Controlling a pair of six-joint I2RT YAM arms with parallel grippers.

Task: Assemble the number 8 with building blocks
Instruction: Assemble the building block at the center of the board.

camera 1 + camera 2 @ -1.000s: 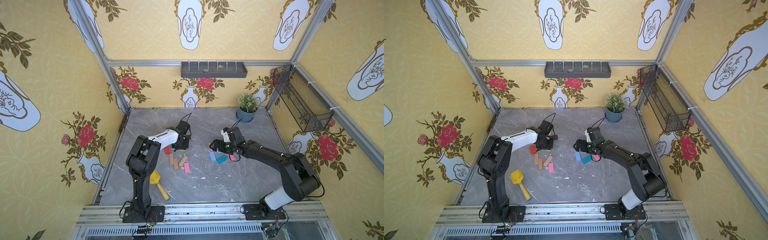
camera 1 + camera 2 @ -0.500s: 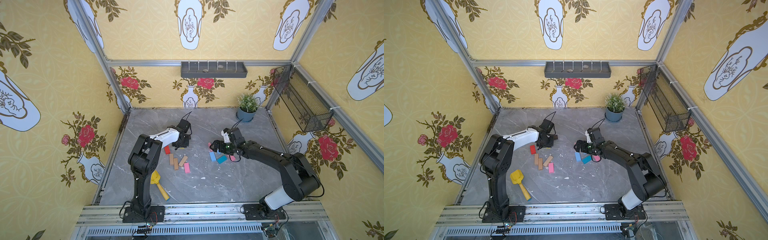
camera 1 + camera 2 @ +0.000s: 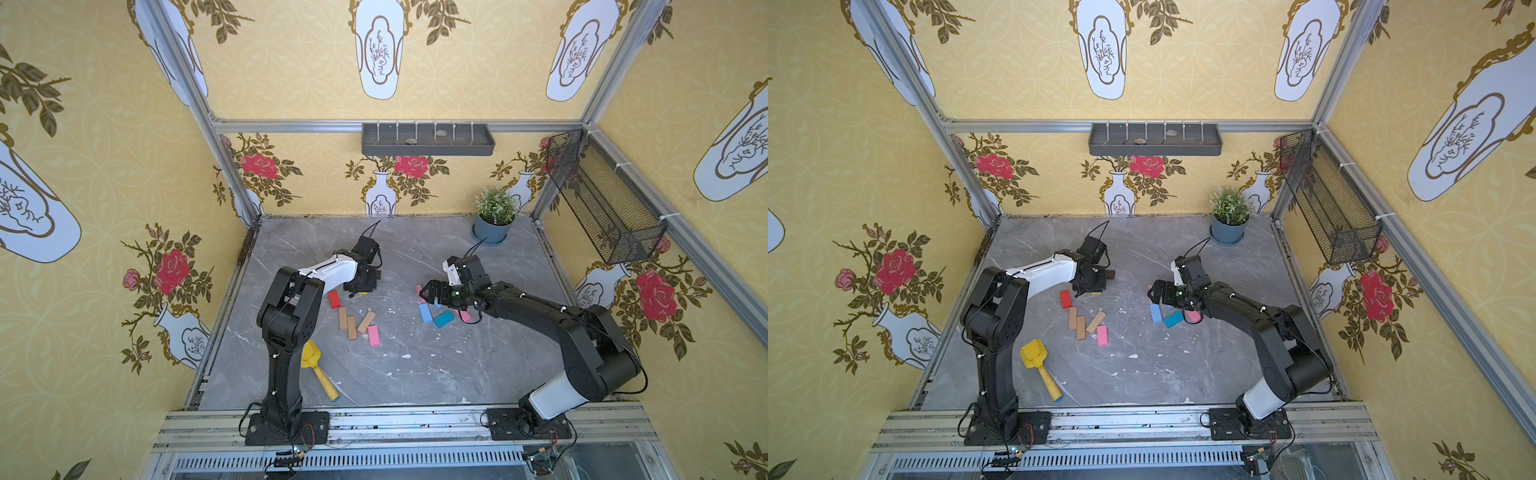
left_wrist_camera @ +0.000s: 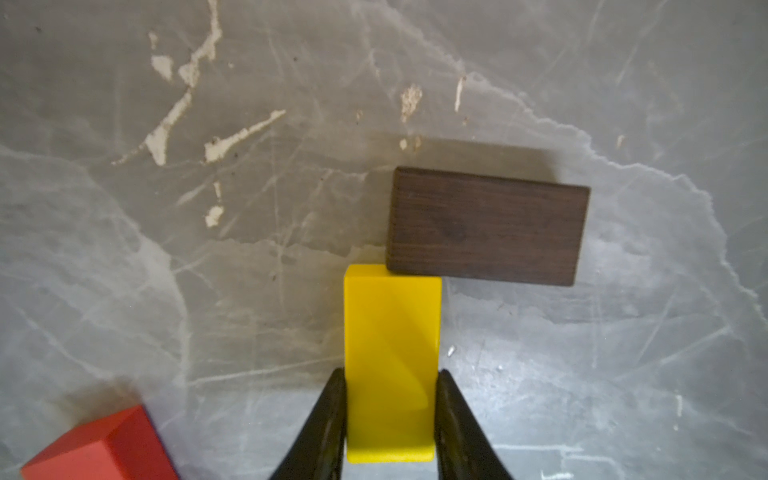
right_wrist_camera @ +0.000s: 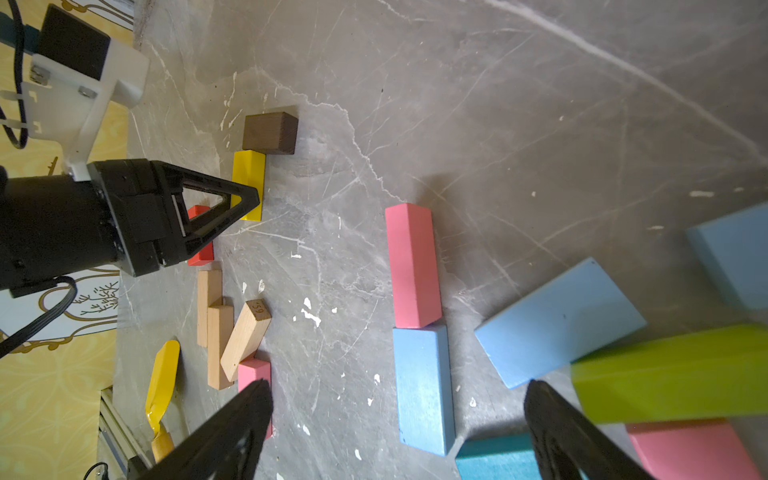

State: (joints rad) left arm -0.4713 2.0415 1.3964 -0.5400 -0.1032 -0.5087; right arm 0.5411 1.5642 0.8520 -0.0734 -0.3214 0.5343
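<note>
My left gripper (image 4: pixel 390 376) is shut on a yellow block (image 4: pixel 390 361) lying flat on the table; its far end touches the long side of a dark brown block (image 4: pixel 486 226). A red block (image 4: pixel 99 449) lies close by. In both top views this gripper (image 3: pixel 361 289) (image 3: pixel 1090 286) is at mid-left. My right gripper (image 5: pixel 399 388) hangs open just above a light blue block (image 5: pixel 422 411) lying end to end with a pink one (image 5: pixel 411 266). Around it are a second light blue (image 5: pixel 557 320), a green (image 5: pixel 673 374) and a teal block (image 5: pixel 494 459).
Three tan blocks (image 3: pixel 352 327) and a pink block (image 3: pixel 374 336) lie in a loose cluster in front of the left gripper. A yellow toy shovel (image 3: pixel 316 365) lies beside the left arm's base column. A potted plant (image 3: pixel 492 226) stands at the back right, to the left of a wire basket (image 3: pixel 602 199) on the wall.
The left arm's elbow has shifted a little toward the back, and its gripper has brought the yellow block up to the dark brown block. The right arm has not moved.
</note>
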